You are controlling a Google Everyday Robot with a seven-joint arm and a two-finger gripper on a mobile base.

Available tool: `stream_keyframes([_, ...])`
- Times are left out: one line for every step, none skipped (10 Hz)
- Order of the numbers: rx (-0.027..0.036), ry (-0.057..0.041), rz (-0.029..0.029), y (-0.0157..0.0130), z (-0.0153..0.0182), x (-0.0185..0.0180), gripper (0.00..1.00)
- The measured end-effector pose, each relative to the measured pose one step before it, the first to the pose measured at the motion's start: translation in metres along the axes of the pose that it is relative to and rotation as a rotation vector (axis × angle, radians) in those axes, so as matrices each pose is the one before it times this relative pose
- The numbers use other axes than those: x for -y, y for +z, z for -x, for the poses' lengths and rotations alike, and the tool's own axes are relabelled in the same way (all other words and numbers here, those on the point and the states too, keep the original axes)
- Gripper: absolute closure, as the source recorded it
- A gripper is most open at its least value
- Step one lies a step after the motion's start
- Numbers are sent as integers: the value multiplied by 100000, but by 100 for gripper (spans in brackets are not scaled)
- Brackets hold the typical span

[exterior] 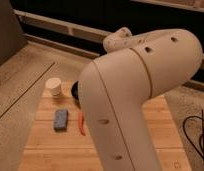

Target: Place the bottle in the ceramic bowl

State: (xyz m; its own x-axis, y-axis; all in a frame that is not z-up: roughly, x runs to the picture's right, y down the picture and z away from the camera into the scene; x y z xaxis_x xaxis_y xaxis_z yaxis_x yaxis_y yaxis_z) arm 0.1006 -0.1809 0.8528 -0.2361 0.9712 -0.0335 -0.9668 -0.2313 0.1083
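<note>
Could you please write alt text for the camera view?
A large white robot arm fills the view, hiding most of a black bowl on a wooden board. Left of it are a white cup and a blue sponge; the end effector and bottle are out of sight.

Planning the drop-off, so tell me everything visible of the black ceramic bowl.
Only a narrow black crescent of the ceramic bowl shows: a curved rim section, dark and faintly glossy. It sits on the wooden board, at its far end, just right of the white cup. The robot's cream arm covers the rest, so its inside cannot be seen. The gripper is not in view.
</note>
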Motion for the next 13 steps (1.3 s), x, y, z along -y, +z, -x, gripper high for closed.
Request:
stream_keyframes([2295, -163, -1170, 26, 375, -367, 100])
stream_keyframes([807, 472, -819, 58, -118, -93, 100])
stream_keyframes([-576, 1073, -308, 182, -665, -196, 100])
stream_keyframes([-1294, 1120, 481, 118, -783, -383, 100])
stream_keyframes([-1865, 1222, 1102, 113, -924, -507, 100])
stream_keyframes([-1148, 786, 893, 41, -500, -358, 100])
stream_keyframes([-636, 557, 797, -26, -201, -316, 100])
stream_keyframes([-322, 68, 555, -52, -53, -210, 100])
stream_keyframes([-369, 41, 588, -35, -53, -202, 100])
stream_keyframes([-276, -41, 386, 9, -62, -137, 100])
stream_keyframes([-395, -78, 304, 56, -115, -95, 100])
stream_keyframes([-472, -110, -22, 117, -136, 59, 98])
stream_keyframes([-267, -81, 28, 46, -63, 11, 93])
